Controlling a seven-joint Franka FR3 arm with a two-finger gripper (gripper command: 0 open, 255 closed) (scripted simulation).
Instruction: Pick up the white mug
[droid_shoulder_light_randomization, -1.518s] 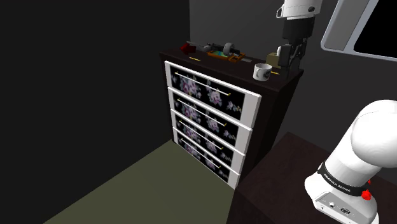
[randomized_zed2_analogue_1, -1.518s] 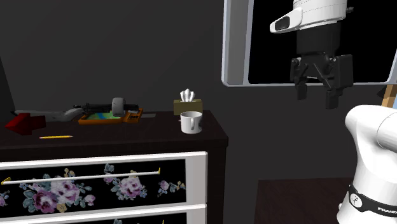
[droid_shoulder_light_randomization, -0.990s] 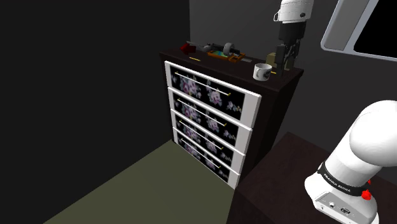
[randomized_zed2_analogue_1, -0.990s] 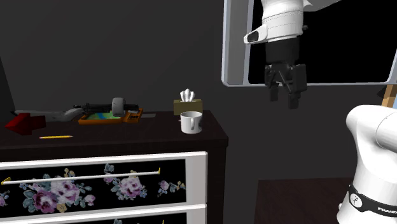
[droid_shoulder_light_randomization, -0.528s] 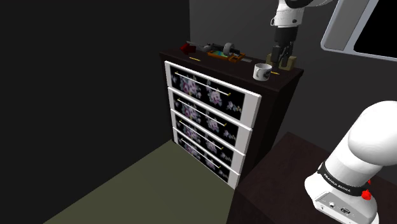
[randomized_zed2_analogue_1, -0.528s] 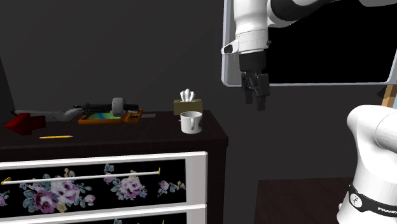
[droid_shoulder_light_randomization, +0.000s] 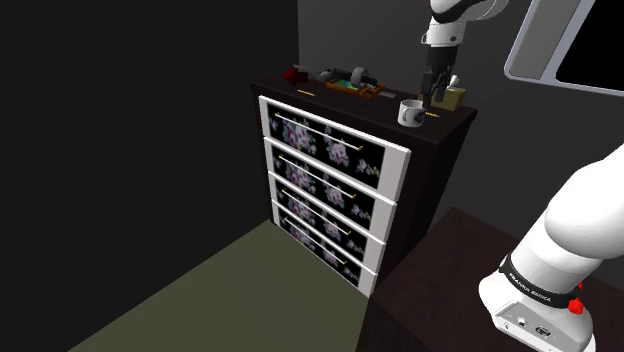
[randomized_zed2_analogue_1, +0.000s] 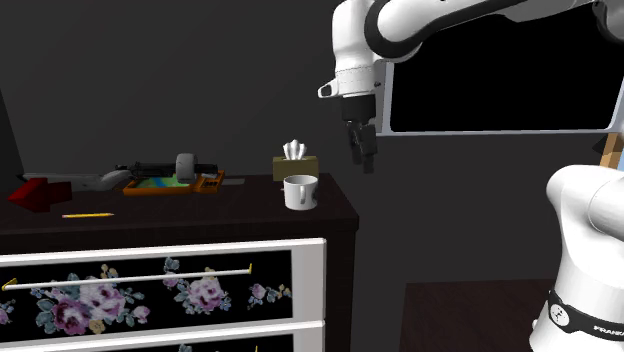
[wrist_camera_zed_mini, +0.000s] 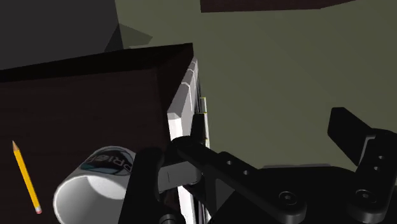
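Plainly upright — white mug (randomized_zed2_analogue_1: 300, 192) on dresser (randomized_zed2_analogue_1: 200, 214), mouth up, axis vertical.

Lighting dim and diffuse; walls (randomized_zed2_analogue_1: 150, 80) beyond the pincer (randomized_zed2_analogue_1: 366, 162) near black. White arm (randomized_zed2_analogue_1: 400, 25) and mug (randomized_zed2_analogue_1: 300, 192) beside the pincer read brightest. Floor (wrist_camera_zed_mini: 273, 76) beneath evenly lit olive. Edges crisp throughout.

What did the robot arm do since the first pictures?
The gripper swung toward the second exterior view's left and turned, ending nearer the mug, higher than it and to its side. It stayed open and grabbed nothing. The mug, tissue box and pencil did not move.
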